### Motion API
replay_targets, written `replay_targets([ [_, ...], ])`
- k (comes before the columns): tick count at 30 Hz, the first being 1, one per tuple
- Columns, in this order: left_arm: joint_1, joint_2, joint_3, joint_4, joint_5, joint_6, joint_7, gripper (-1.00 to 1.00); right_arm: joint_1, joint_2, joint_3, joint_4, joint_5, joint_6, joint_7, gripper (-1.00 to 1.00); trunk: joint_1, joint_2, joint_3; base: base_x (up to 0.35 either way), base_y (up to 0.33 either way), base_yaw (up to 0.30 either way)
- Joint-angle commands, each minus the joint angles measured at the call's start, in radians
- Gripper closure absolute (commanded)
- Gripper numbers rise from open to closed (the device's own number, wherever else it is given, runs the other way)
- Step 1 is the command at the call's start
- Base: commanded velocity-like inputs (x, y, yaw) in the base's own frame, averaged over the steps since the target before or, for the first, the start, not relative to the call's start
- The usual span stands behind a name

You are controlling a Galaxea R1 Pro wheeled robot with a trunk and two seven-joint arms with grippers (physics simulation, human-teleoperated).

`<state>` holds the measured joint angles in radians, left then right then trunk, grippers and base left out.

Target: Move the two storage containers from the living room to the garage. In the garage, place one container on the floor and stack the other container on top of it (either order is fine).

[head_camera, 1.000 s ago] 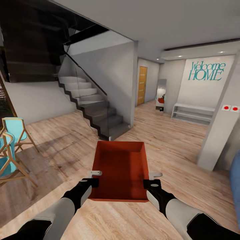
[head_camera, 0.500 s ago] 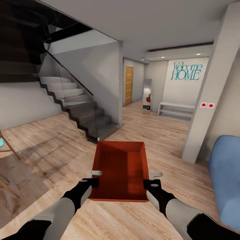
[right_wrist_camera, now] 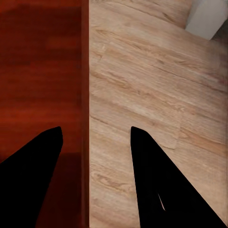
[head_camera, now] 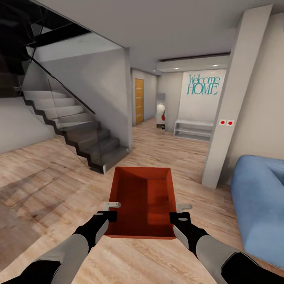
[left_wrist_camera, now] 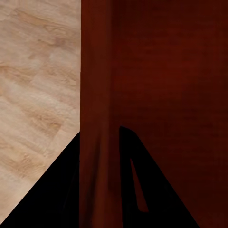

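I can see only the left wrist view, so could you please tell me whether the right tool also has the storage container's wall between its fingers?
Observer: Yes. The right tool straddles the right side wall of the storage container, one finger inside and one outside. Floor shows between the wall and the outer finger, so I cannot confirm a firm grip.
Operator: Thank you. Is anything inside the container?
Observer: No, the head view shows its bare bottom.
Operator: And what lies ahead of us?
Observer: An open wood plank floor runs towards a hallway, between a staircase on the left and a blue sofa on the right.
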<state>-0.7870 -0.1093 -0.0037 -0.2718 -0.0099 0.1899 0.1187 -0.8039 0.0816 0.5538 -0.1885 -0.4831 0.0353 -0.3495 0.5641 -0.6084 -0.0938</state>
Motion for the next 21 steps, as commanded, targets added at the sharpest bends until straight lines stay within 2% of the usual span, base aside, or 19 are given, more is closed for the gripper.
replay_targets([
  [1, 0.0, 0.0, 0.011, -0.001, -0.008, 0.008, 0.01, 1.0, -0.001, 0.0, -0.031, -0.008, 0.005, 0.005, 0.038, 1.0, 0.001, -0.002, -0.002, 0.3, 0.0, -0.028],
  [21, 0.0, 0.0, 0.011, 0.0, -0.008, 0.007, 0.01, 1.0, -0.001, -0.001, -0.031, -0.008, 0.005, 0.005, 0.038, 1.0, 0.001, -0.002, -0.002, 0.321, 0.0, -0.001],
])
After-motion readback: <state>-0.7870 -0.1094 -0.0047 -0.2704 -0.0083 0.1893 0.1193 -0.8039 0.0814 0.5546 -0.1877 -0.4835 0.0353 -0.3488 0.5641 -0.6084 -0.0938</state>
